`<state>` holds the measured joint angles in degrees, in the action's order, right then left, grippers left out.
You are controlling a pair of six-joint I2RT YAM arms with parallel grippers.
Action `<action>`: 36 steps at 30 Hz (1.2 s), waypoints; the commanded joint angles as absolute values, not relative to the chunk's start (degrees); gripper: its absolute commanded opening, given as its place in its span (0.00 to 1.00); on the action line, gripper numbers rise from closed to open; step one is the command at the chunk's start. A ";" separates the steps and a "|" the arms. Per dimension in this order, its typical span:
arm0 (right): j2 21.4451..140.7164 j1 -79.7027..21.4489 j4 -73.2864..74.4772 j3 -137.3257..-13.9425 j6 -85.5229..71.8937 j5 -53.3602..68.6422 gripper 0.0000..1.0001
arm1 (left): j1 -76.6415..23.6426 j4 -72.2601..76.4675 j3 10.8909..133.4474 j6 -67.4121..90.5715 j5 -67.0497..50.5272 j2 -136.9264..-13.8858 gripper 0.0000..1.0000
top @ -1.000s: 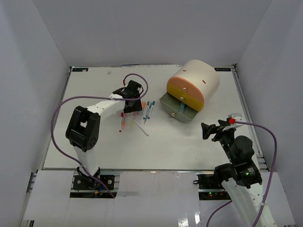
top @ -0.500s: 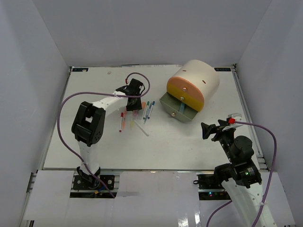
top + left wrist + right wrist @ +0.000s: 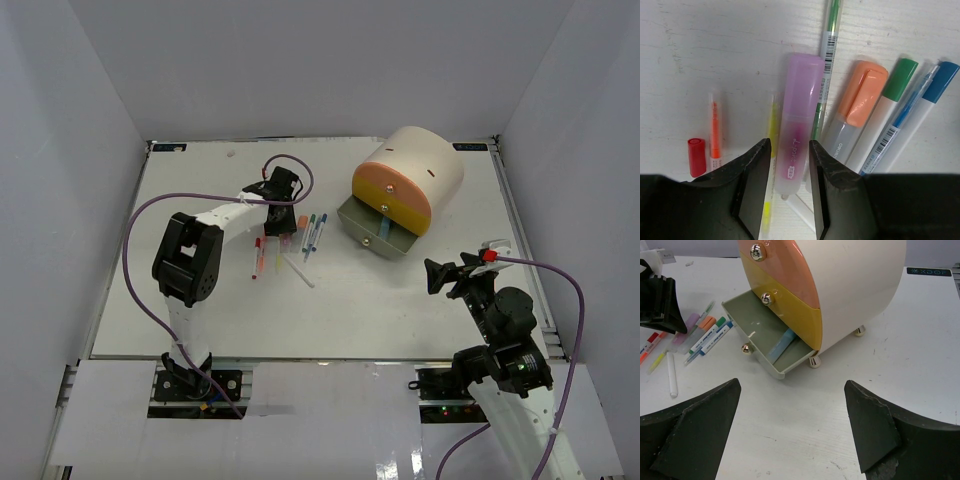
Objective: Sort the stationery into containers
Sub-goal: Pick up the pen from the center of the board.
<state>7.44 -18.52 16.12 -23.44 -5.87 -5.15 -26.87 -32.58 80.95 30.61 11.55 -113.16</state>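
While one blue bar (image 3: pixel 781 344) lay in the open grey drawer (image 3: pixel 747 320), sorting stood at an early stage.

Left gripper (image 3: pixel 788 165): jaws were set narrow, one on each side of the purple highlighter (image 3: pixel 799 110), with a sliver of gap on one side, so no grip was judged made. Just beside the highlighter on the table (image 3: pixel 200 320) lay a thin yellow pen (image 3: pixel 772 120), an orange pen (image 3: pixel 715 125), a red cap (image 3: pixel 696 156), an orange-capped highlighter (image 3: pixel 860 95), a green-capped pen (image 3: pixel 902 75) and a blue-capped pen (image 3: pixel 935 85). Right gripper (image 3: pixel 795 430): jaws were wide and empty, facing the cream organiser (image 3: pixel 860 285). Its yellow drawer (image 3: pixel 790 310) and orange-pink drawer (image 3: pixel 785 265) were shut. Nearly all the stationery was judged unsorted.
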 commanded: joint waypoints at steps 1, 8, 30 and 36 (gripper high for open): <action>6.86 -18.81 13.01 -22.85 -6.42 -4.57 0.91 | -26.46 -32.52 82.18 30.06 11.43 -113.64 0.47; 7.03 -18.81 12.83 -22.59 -6.42 -4.22 0.91 | -25.93 -32.70 81.56 29.79 11.95 -113.82 0.46; 6.68 -18.81 12.66 -22.41 -6.42 -4.22 0.91 | -25.49 -32.78 82.09 29.62 10.37 -113.82 0.39; 6.50 -18.90 12.66 -22.41 -6.42 -4.22 0.91 | -25.49 -33.05 82.00 29.71 10.63 -115.05 0.44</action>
